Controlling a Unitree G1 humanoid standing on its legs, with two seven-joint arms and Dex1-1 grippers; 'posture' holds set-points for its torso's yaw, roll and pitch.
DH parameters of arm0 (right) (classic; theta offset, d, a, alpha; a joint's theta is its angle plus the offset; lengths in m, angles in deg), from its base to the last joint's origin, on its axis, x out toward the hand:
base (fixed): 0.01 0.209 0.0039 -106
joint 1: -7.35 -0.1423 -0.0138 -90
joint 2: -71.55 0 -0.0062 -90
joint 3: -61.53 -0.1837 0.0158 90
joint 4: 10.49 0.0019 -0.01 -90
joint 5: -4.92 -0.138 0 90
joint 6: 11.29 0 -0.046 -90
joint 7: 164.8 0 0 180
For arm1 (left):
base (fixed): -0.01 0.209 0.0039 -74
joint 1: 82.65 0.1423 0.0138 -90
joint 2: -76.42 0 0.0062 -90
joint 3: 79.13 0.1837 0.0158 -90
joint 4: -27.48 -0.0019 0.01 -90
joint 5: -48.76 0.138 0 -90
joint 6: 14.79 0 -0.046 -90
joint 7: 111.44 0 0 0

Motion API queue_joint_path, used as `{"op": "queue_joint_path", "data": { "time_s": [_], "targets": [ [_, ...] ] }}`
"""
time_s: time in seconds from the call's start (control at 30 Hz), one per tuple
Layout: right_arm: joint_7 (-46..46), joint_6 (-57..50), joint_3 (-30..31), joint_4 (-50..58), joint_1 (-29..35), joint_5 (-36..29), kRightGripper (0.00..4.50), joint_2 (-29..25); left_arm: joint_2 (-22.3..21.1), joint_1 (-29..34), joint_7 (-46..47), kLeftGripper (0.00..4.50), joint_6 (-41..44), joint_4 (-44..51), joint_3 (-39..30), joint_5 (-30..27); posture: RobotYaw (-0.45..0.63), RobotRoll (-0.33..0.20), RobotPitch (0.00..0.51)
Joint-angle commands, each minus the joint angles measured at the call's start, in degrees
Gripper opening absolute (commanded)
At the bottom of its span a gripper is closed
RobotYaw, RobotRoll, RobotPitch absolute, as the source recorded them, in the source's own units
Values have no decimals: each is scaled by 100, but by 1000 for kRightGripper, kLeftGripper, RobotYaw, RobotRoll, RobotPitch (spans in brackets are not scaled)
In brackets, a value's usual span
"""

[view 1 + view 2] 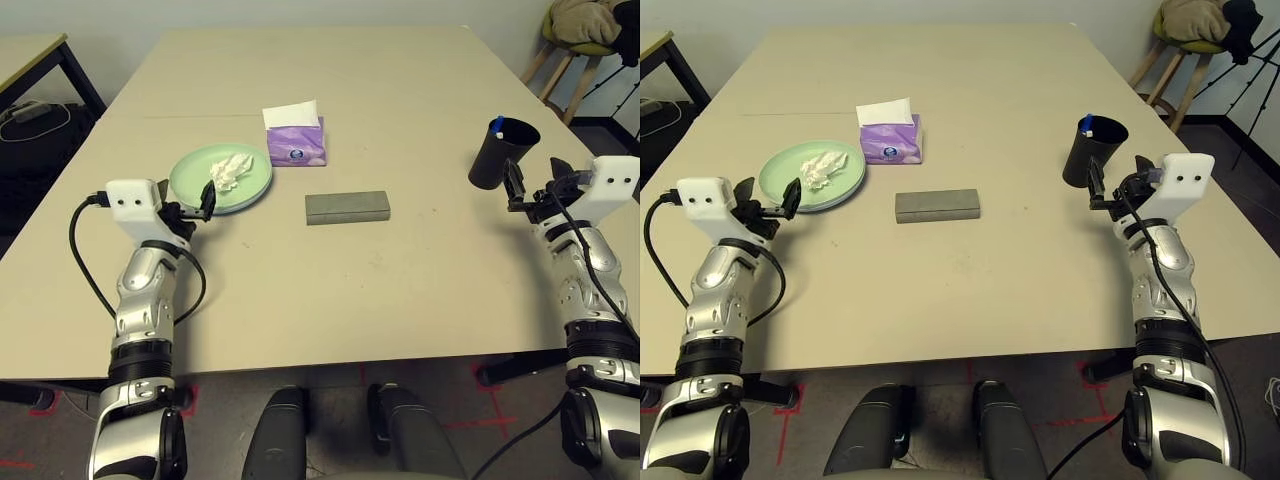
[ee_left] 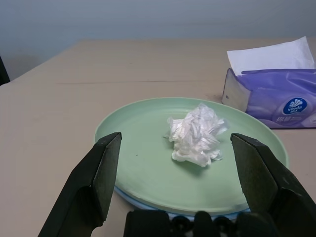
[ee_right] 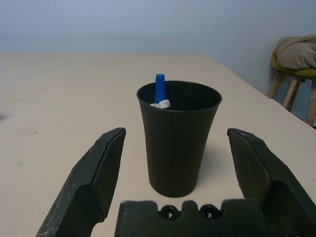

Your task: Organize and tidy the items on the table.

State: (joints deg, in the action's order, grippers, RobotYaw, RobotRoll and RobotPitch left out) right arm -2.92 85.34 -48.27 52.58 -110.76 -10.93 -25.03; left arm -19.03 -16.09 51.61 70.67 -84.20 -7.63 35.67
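Landmark for positions: grey glasses case (image 1: 347,207), lying flat near the middle of the beige table (image 1: 330,300), long side across the robot's view. Purple tissue box (image 1: 295,141) sits just beyond the case and slightly to the robot's left, one white sheet standing up from its slot. Light green plate (image 1: 196,176) lies to the left of the case, well apart from it; a thin blue rim (image 2: 143,201) shows under its near edge, so it rests stacked on the light blue plate. Crumpled white tissue (image 2: 196,134) lies on the green plate, toward the side nearer the tissue box. Black cup (image 3: 178,139) stands upright to the right of the case, well apart, near the table's right edge; blue-capped pen (image 3: 160,89) stands inside it, cap end up, with a scrap of white beside it at the rim. Left gripper (image 2: 188,185): jaws spread wide, holding nothing, at the near edge of the plates, pointing at the tissue. Right gripper (image 3: 177,182): jaws spread wide, holding nothing, just short of the cup, which sits centred between the fingers but untouched.
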Motion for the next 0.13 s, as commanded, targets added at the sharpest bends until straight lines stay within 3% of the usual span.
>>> {"op": "queue_joint_path", "data": {
  "time_s": [0.03,0.13],
  "targets": [
    [57,0,-40,135,37,-53,4464,11,-65,-18,10,4500,-36,-191,52,74,113,0,85],
    [69,-10,-35,151,35,-58,4464,19,-92,-40,25,4500,-70,-251,41,83,113,0,83]
  ]
}}
